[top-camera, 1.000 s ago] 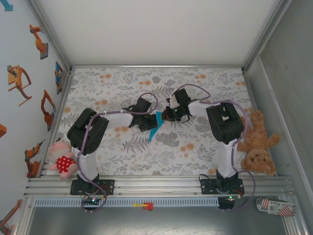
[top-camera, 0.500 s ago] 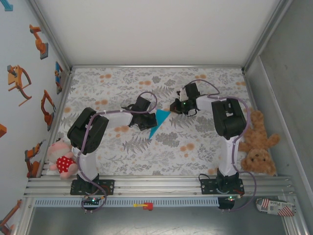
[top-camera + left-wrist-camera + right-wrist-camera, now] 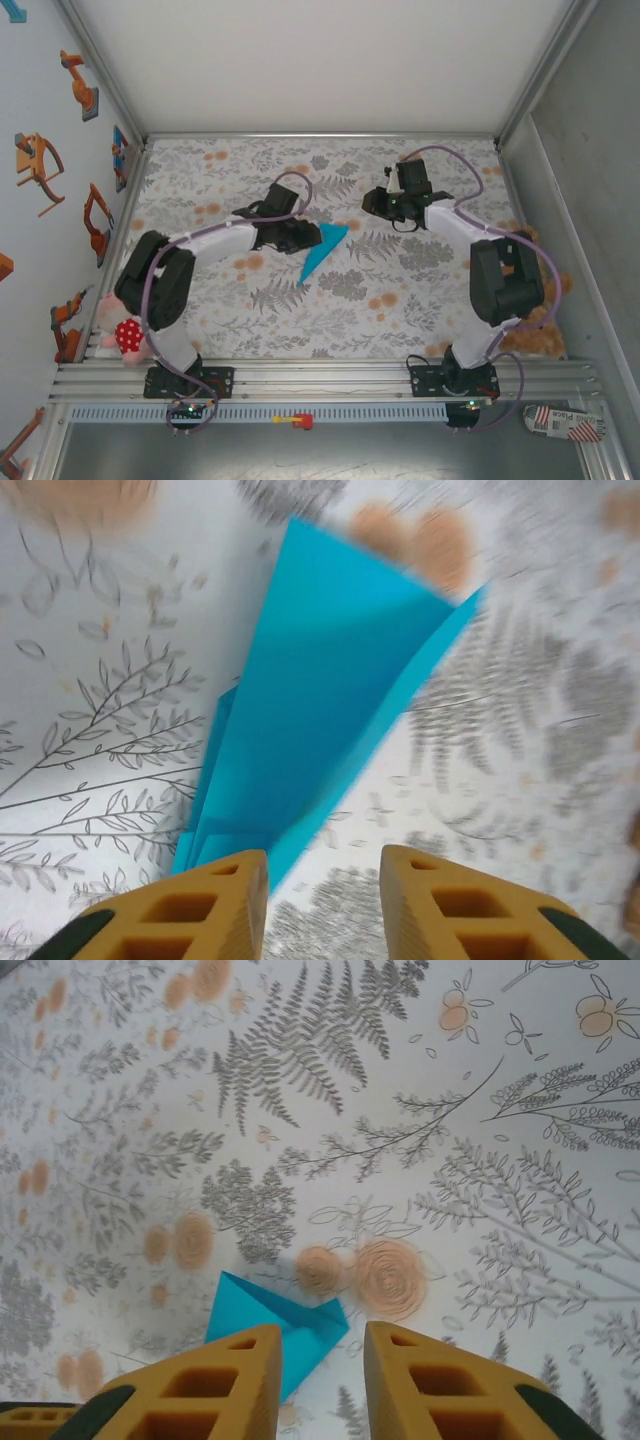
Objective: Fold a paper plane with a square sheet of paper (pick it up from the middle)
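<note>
In the top view, a pink plush toy (image 3: 125,335) is seen at the lower left of the frame beside the left arm's base. A teddy bear (image 3: 530,337) is seen at the lower right, partly hidden behind the right arm. Farther up, near the centre of the frame, the paper plane (image 3: 322,250) is seen lying on the floral tablecloth (image 3: 400,290), with its sharp point directed to the lower left and its wide end to the upper right. The left gripper (image 3: 305,237) is placed just beside the left edge of that wide end, while the right gripper (image 3: 371,203) is held apart from the plane, to its upper right. In the left wrist view the two yellow fingers (image 3: 190,910) are seen parted at the bottom of the frame, with tablecloth and a bit of the plane in the gap. The plane's near end is met by the inner edge of the finger at the lower left, and the rest of it stretches toward the upper centre; nothing is gripped. In the right wrist view the fingers (image 3: 440,1390) are likewise parted and nothing is clamped. There the plane is seen just beyond the tip of the finger at the lower left, one corner reaching toward the gap.
</note>
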